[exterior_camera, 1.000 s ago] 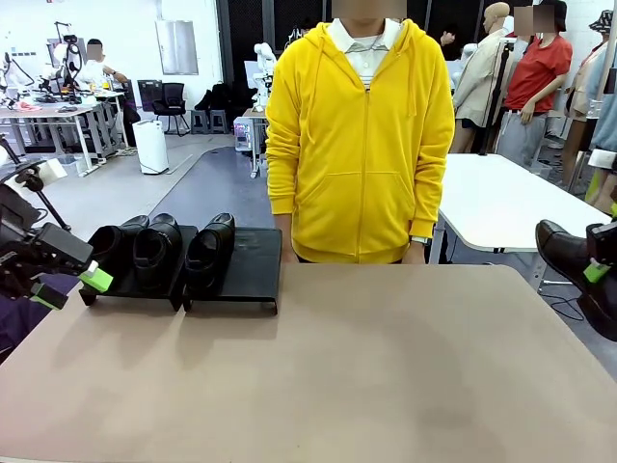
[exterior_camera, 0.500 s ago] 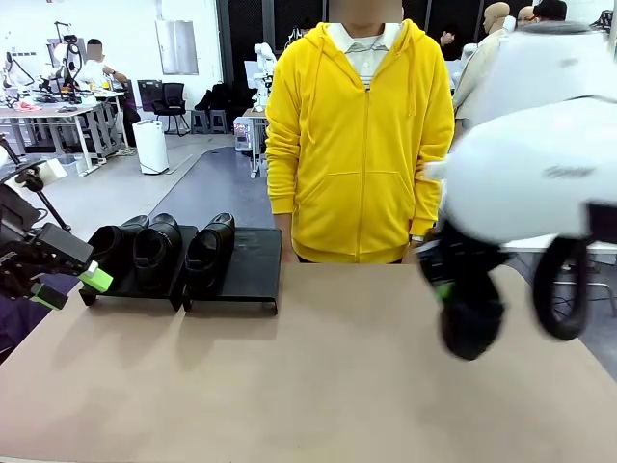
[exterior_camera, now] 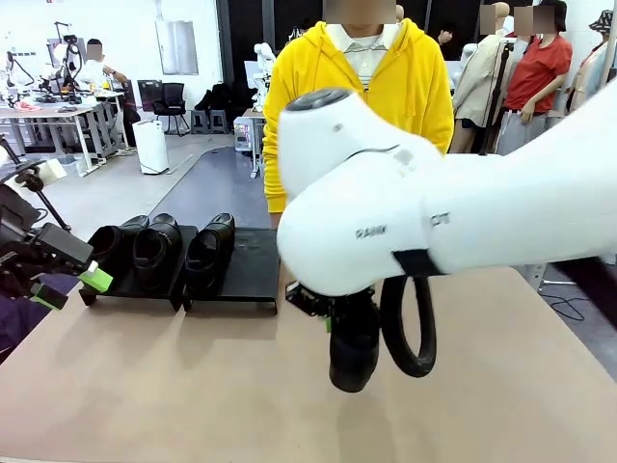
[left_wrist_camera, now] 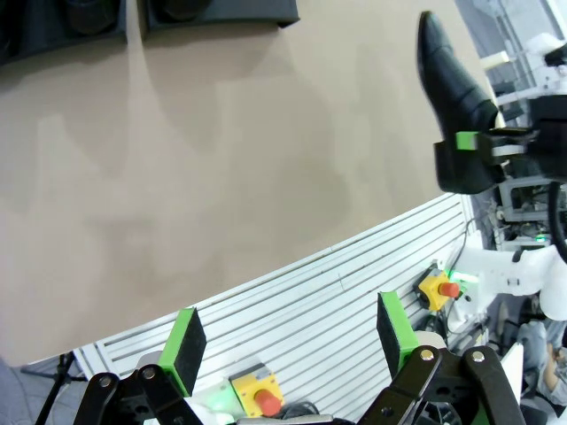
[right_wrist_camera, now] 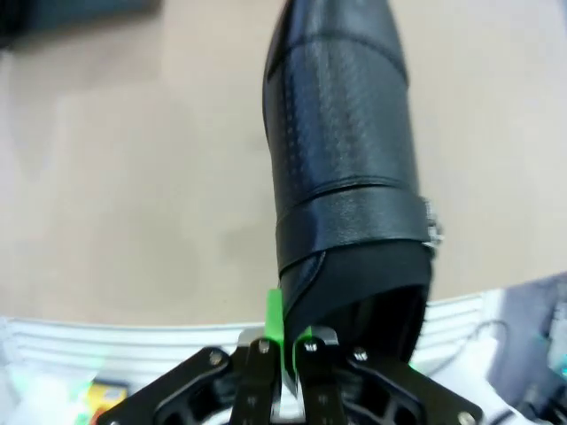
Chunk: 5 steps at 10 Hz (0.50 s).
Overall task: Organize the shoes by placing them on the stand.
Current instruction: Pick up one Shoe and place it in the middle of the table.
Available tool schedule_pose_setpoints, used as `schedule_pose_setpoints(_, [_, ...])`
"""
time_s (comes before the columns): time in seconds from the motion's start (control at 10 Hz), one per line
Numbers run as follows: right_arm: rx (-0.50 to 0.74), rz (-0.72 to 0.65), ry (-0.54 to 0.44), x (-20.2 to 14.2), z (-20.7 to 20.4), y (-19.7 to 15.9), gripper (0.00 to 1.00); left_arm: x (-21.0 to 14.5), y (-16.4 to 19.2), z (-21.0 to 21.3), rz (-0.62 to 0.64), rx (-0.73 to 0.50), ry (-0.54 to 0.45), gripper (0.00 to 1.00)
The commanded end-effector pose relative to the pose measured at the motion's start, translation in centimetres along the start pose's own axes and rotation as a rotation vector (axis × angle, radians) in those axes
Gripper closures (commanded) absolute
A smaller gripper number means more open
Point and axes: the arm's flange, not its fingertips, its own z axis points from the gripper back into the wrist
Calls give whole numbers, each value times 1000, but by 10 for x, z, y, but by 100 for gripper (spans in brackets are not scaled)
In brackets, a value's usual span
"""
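Note:
A black shoe (exterior_camera: 354,355) hangs toe-down over the middle of the table, with my right gripper (exterior_camera: 331,313) shut on its heel rim. The right wrist view shows that shoe (right_wrist_camera: 345,177) stretching away from the gripper (right_wrist_camera: 283,335), whose green pads pinch the rim. Three more shoes (exterior_camera: 156,246) sit on the black stand (exterior_camera: 255,256) at the far left; the right half of its right tray is bare. My left gripper (exterior_camera: 69,286) hovers at the left table edge, open and holding nothing. In the left wrist view its pads (left_wrist_camera: 186,341) stand wide apart, with the carried shoe (left_wrist_camera: 452,75) far off.
A person in a yellow hoodie (exterior_camera: 424,87) stands at the far side, behind the table (exterior_camera: 174,386). My right arm's white body (exterior_camera: 434,222) spans the middle and right of the front view. Bare tan tabletop lies between the stand and the hanging shoe.
My right arm has swept from the right edge toward the table's middle, carrying the shoe leftward. The left arm and the stand's shoes have not moved.

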Motion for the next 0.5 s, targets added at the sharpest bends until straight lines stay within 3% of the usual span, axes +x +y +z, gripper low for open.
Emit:
schedule_pose_setpoints(0.0, [-52,43,0,14,-18,28,100,-2,-1,0,14,-18,-1,0])
schedule_pose_setpoints(0.4, [-41,72,32,0,-34,20,100,-2,-1,0,14,-18,-1,0])
